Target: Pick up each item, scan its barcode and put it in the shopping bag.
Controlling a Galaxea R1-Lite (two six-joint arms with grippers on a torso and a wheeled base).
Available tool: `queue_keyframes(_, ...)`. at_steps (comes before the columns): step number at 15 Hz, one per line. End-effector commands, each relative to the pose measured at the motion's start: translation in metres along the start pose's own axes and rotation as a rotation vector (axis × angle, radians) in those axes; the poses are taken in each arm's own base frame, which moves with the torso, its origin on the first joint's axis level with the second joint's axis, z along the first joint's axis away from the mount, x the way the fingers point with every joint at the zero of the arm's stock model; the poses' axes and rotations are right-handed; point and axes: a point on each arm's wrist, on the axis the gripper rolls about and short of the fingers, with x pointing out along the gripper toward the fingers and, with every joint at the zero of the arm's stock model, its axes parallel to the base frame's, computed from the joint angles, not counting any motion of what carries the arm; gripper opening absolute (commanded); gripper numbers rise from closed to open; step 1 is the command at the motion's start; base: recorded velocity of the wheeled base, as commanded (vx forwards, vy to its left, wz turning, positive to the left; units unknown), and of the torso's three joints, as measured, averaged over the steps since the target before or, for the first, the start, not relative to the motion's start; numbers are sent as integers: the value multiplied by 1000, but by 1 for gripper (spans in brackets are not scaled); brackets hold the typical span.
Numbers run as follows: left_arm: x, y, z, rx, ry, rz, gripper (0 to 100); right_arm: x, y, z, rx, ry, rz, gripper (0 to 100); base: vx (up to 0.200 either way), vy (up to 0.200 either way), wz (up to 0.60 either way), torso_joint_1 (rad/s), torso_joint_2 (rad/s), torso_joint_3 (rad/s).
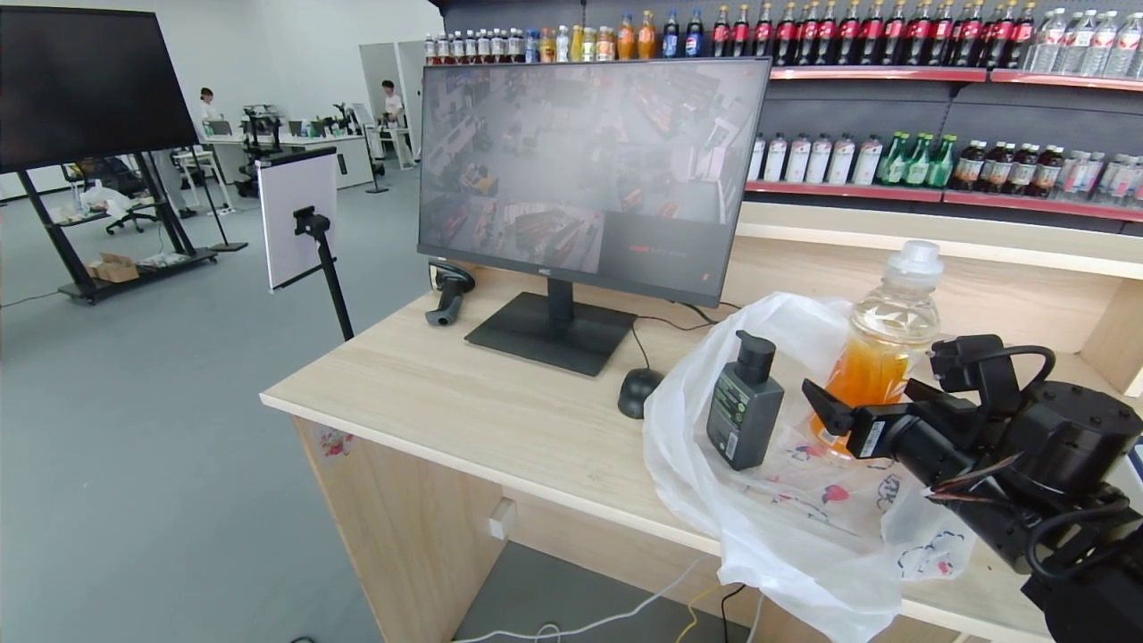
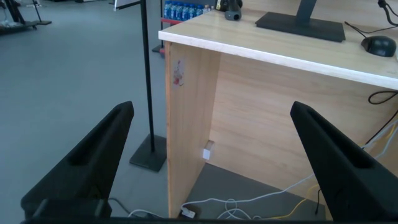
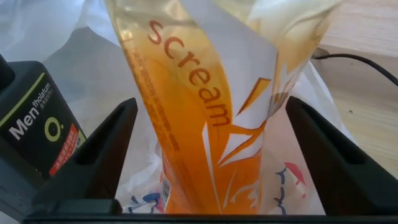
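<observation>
Orange drink bottle (image 1: 884, 344) with a white cap stands upright on the white plastic shopping bag (image 1: 804, 536), toward the right end of the pale wood bench (image 1: 446, 402); the bag lies spread open, its plastic rising behind the bottle and its front hanging over the bench's near edge. Just beside the drink, on the robot's left of it, a dark grey pump bottle (image 1: 744, 406) also stands upright on the bag, label facing forward.

The right gripper (image 3: 208, 118) is level with the lower half of the orange drink bottle (image 3: 205, 124); its jaws are wide and straddle the bottle, one on each side, and whether they touch it cannot be told; the pump bottle (image 3: 37, 134) sits just outside one jaw.

The left gripper (image 2: 211, 106) is held level, a little above bench-top height, in front of the bench's near edge and facing its side panel; its jaws are wide with nothing between them.

A black monitor (image 1: 589, 170) stands mid-bench; a black mouse (image 1: 638, 391) lies between its base and the bag; a handheld barcode scanner (image 1: 449, 293) rests near the back left corner, well apart from both bottles. Shelves (image 1: 893, 80) of drinks line the wall behind.
</observation>
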Motion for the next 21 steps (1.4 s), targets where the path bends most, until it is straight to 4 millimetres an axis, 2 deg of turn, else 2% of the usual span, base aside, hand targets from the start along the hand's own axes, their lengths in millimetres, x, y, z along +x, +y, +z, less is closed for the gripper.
queue_keyframes(1,0,0,0,0,-1,0,100,-7,-1,7,1,-25,0,100,0,0,0,0,0,0)
queue_keyframes(4,0,0,0,0,-1,0,100,-30,-3,21,5,-64,0,100,0,0,0,0,0,0)
queue_keyframes(6,0,0,0,0,-1,0,100,-55,-4,36,10,-121,2,100,0,0,0,0,0,0)
queue_keyframes(7,0,0,0,0,-1,0,100,-77,-3,42,15,-150,19,100,0,0,0,0,0,0)
queue_keyframes(8,0,0,0,0,-1,0,100,-104,-3,38,15,-141,37,100,0,0,0,0,0,0)
queue_keyframes(9,0,0,0,0,-1,0,100,-120,-5,47,23,-205,38,100,0,0,0,0,0,0)
queue_keyframes(11,0,0,0,0,-1,0,100,-140,-7,61,74,-296,42,100,0,0,0,0,0,0)
queue_keyframes(12,0,0,0,0,-1,0,100,-149,-8,61,88,-279,44,100,0,0,0,0,0,0)
queue_keyframes(14,0,0,0,0,-1,0,100,-176,-9,50,79,-154,68,100,0,0,0,0,0,0)
queue_keyframes(18,0,0,0,0,-1,0,100,-242,-15,2,-76,105,185,100,0,0,0,0,0,0)
queue_keyframes(20,0,0,0,0,-1,0,100,-276,-25,-28,-171,121,243,100,0,0,0,0,0,0)
queue_keyframes(21,0,0,0,2,2,0,100,-280,-26,-27,-169,126,246,100,0,0,0,0,0,0)
